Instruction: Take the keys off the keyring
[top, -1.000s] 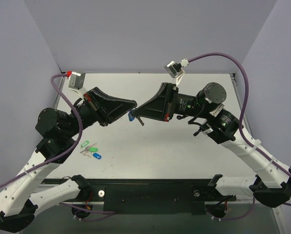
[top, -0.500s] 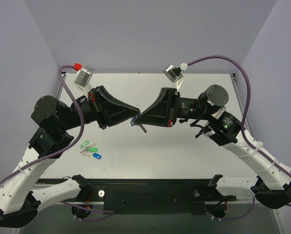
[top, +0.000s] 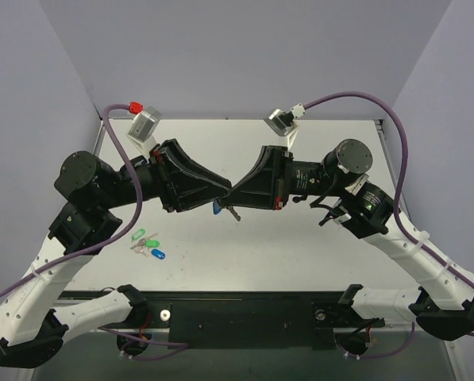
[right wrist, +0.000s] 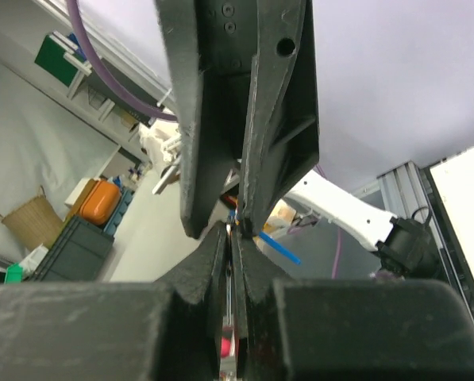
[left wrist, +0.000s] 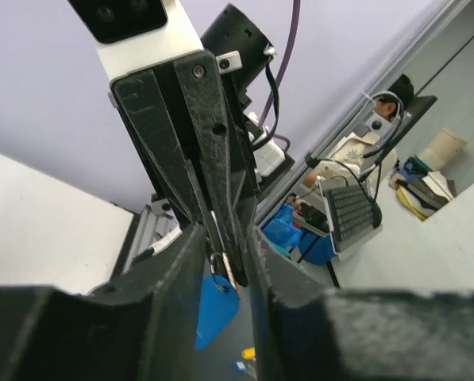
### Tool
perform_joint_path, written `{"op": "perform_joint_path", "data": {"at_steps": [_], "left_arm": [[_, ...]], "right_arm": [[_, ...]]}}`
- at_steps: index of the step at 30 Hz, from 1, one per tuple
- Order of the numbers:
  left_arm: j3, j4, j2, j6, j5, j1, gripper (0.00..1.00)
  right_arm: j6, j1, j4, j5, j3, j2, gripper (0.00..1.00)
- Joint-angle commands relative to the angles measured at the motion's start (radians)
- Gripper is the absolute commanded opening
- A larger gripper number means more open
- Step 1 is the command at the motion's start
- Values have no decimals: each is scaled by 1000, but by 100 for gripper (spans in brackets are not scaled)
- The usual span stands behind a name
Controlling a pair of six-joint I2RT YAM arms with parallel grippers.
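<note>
In the top view my two grippers meet tip to tip above the middle of the table. My right gripper [top: 234,195] [right wrist: 237,235] is shut on the thin silver key [top: 235,213], whose metal edge shows between its pads. The light-blue tag of the keyring [top: 217,209] [left wrist: 213,305] hangs from its thin metal ring [left wrist: 217,268] just under the tips. My left gripper [top: 225,193] [left wrist: 224,248] is open, with one finger on each side of the ring and of the right gripper's tips. The left gripper's fingers [right wrist: 197,119] show from above in the right wrist view.
A bunch of green and dark blue tags [top: 148,245] lies on the white table [top: 300,246] at the front left, near the left arm. Purple cables arch over both arms. Grey walls close the back and sides.
My left gripper has opened around the right gripper's tips, now straddling them. The tag and key hang slightly lower than before.
</note>
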Motion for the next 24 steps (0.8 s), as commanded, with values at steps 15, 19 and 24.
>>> {"op": "perform_joint_path", "data": {"at_steps": [15,19,24], "left_arm": [[-177,206,-167,-132,-380,6,77],[-257,313,-202,-204,-426,5,70],[-276,326,-199,-224,-437,6,62]], "right_arm": [[0,0,87,100,4,11,0],[0,0,94,107,10,19,0],[4,0,102,109,27,34,0]]}}
